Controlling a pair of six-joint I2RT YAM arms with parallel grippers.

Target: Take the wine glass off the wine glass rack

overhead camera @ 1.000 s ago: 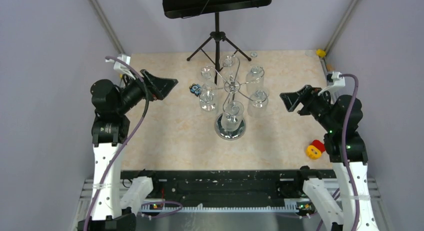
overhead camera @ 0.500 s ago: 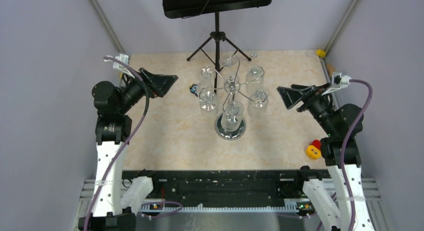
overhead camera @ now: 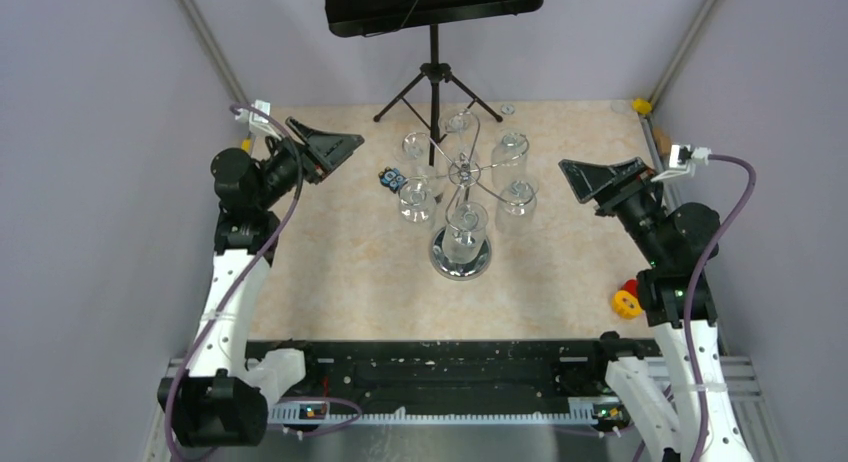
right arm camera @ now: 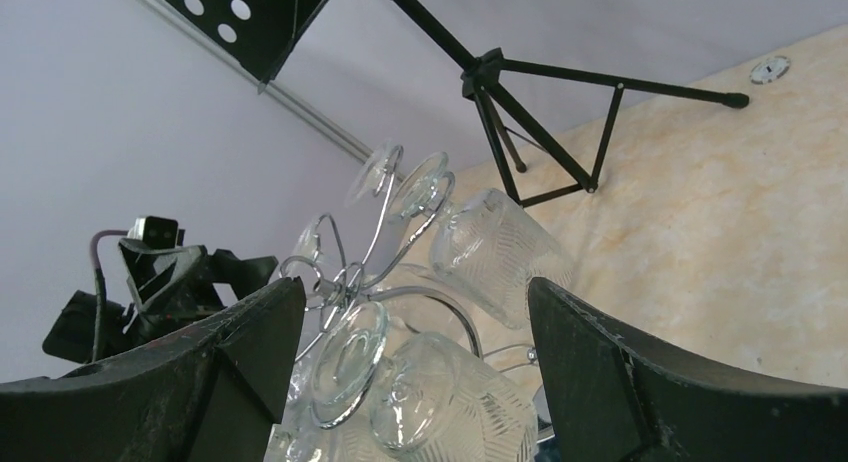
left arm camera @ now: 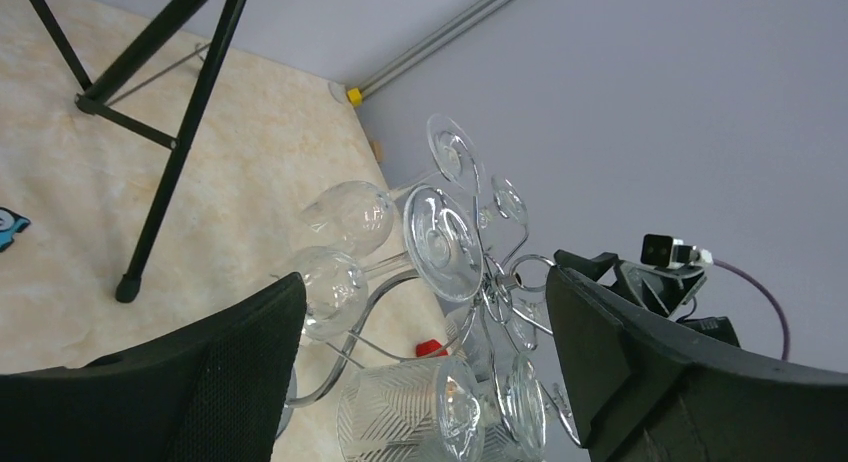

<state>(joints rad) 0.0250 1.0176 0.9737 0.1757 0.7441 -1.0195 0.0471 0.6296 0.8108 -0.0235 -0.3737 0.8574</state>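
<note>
Wine glass rack (overhead camera: pixel 447 263): curled chrome wire

Bare table (overhead camera: pixel 330 282) flanks the wine glass rack (overhead camera: pixel 445 265); music stand (overhead camera: pixel 433 52) crowds behind.

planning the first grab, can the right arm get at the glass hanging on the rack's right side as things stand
Probably yes. The right end effector is open and faces the wine glass rack, and nothing stands between it and the nearest hanging glass, though neighbouring glasses crowd close.
</note>
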